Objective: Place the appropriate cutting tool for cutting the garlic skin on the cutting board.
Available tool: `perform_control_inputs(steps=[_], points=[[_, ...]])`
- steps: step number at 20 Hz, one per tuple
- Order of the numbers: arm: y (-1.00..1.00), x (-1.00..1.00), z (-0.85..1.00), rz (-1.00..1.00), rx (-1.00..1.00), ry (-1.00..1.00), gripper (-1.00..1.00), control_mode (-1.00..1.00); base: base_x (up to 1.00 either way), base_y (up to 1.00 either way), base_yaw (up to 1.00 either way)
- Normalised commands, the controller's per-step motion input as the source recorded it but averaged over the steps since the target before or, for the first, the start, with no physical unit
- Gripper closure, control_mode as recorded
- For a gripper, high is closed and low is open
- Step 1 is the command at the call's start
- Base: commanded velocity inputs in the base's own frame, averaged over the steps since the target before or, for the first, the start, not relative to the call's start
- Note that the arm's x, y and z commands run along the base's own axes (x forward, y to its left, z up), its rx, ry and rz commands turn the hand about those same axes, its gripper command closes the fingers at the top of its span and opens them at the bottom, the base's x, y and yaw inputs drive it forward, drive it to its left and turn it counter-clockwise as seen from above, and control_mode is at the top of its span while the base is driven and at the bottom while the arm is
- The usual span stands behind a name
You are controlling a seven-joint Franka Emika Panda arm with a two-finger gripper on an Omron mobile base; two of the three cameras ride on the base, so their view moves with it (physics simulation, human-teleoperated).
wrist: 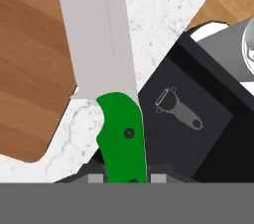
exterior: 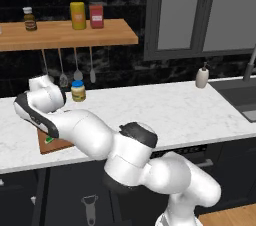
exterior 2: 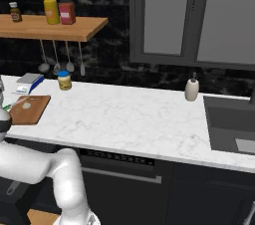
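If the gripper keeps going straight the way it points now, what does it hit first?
Probably the white counter: the knife held in the gripper points there, beside the cutting board. Depth is unclear.

Cutting board [exterior: 56, 144]: from the left base view the arm covers most of it; a front corner strip shows, with a speck of green on it, too small to identify.

Same board in the right base view [exterior 2: 35, 112]: left end cut by the picture edge and the arm.

Garlic [exterior 2: 27, 104]: a pale dot on the board, shape not readable.

Knife [wrist: 106, 69] in the hand view: blade tip runs off the top edge; handle base sinks behind the claw [wrist: 126, 178], whose finger contact is cut off at the bottom.

Peeler [wrist: 178, 110]: small, lying below the desk edge.
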Motion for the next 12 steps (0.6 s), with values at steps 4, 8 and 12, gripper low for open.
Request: perform_control_inputs(steps=[4,8,12], points=[[0.01,0.44,-0.55,-0.02,0.00,0.00,1.00,-1.00,0.00,0.00,0.00],[0.03,0.37,-0.49,0.00,0.00,0.00,1.00,-1.00,0.00,0.00,0.00],[0.04,0.29,-0.44,0.00,0.01,0.00,1.00,-1.00,0.00,0.00,0.00]])
